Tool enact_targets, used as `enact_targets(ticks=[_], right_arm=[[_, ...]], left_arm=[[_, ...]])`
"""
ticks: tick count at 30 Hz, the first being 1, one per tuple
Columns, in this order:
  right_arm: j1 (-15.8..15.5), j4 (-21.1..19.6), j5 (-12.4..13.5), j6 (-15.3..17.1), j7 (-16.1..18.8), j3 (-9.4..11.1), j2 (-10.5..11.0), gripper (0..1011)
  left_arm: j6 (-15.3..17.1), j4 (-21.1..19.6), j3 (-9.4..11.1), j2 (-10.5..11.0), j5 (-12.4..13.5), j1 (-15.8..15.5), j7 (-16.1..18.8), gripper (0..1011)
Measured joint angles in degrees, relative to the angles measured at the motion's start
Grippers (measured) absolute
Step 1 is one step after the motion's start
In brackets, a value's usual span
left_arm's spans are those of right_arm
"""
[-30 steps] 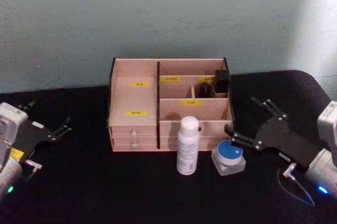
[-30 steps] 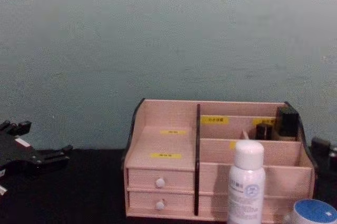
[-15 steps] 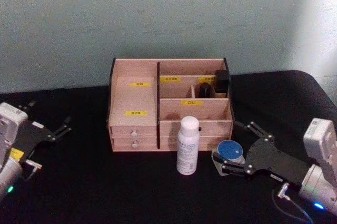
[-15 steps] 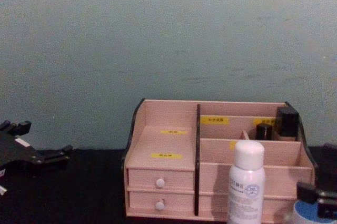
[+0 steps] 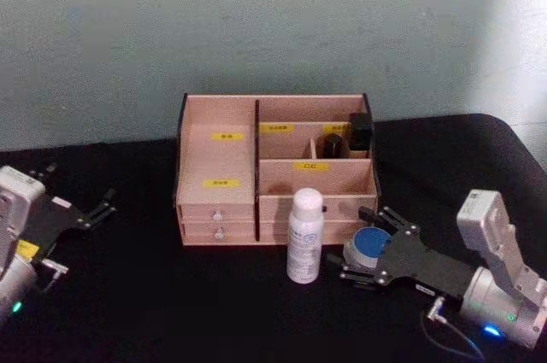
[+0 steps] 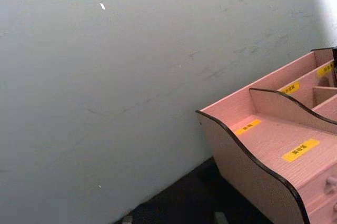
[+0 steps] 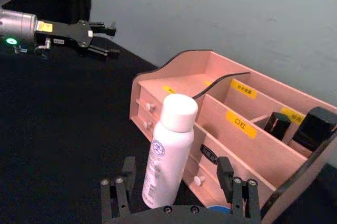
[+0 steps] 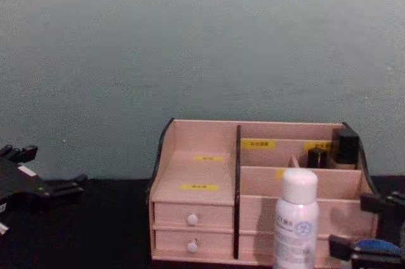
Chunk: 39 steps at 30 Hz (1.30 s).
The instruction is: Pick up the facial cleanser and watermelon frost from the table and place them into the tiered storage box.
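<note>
At the box (image 5: 218,158) front: right gripper (image 5: 361,246) now reaches over the jar (image 5: 370,243)

The blue-lidded jar sits on the black table (image 5: 171,303), just in front of the box's right end and beside the white bottle (image 5: 304,235). The right gripper was off to the side a second ago. It has dropped so its wide-open fingers reach over the jar toward the bottle, not gripping yet. Closing on the bottle looks like the next step. The left gripper (image 5: 104,206) is parked far left, open, holding nothing.
</note>
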Motion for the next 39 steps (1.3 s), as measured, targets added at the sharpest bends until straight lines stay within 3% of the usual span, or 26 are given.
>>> enact_targets(ticks=[20, 39], right_arm=[[7.37, 7.3, -0.59, 3.51, 3.67, -2.46, -5.82, 1000], [10.63, 10.95, -0.5, 5.73, 3.92, -4.67, -8.35, 1000]], left_arm=[[0.0, 0.0, 0.0, 0.0, 0.0, 0.0, 0.0, 1001], [0.0, 0.0, 0.0, 0.0, 0.0, 0.0, 0.0, 1001]])
